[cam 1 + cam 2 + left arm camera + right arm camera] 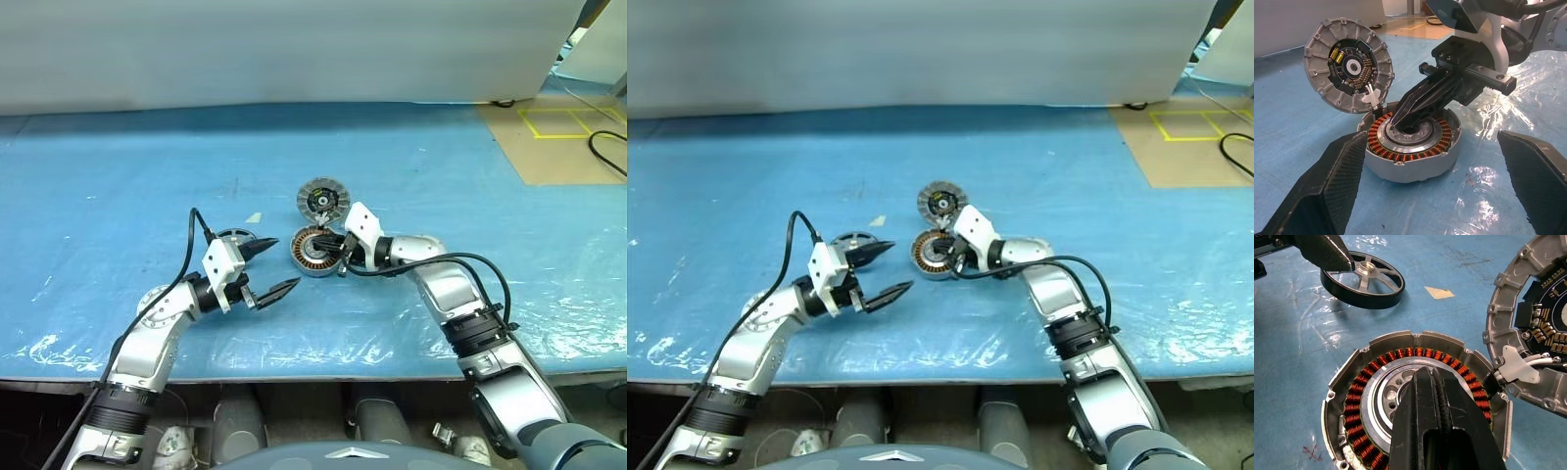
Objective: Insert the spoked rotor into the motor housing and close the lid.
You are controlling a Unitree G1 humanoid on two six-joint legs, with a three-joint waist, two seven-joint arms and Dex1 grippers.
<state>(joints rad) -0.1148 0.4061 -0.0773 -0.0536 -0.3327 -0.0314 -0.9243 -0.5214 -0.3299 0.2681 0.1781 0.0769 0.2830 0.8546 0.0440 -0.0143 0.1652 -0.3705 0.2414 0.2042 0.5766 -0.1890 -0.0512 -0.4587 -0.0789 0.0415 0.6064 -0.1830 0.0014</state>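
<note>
1. Right wrist view: the spoked rotor [1362, 278] lies flat on the blue table [118, 176], beside the motor housing [1415, 396].
2. It looks rigid, light and smooth-rimmed; pinching a spoke seems safest.
3. Right gripper [1396, 121], fingers pressed together, pokes the housing centre; left gripper [266, 266] spread, empty.
4. The lid [1349, 65] stands open, probably hinged.

Open blue worktop [118, 176] toward the far edge, the left edge and the right edge. Crowded only in the middle, nearer the front edge. Motor housing [1410, 147] mouth blocked from above by the right gripper [1436, 382], fingers pressed together over the dark centre. Lid [1348, 63] tilted up at the housing's far rim, joined by a white connector, barring entry from that side. Spoked rotor [1362, 279] flat just left of the housing, left gripper [266, 266] spread wide beside it.
</note>
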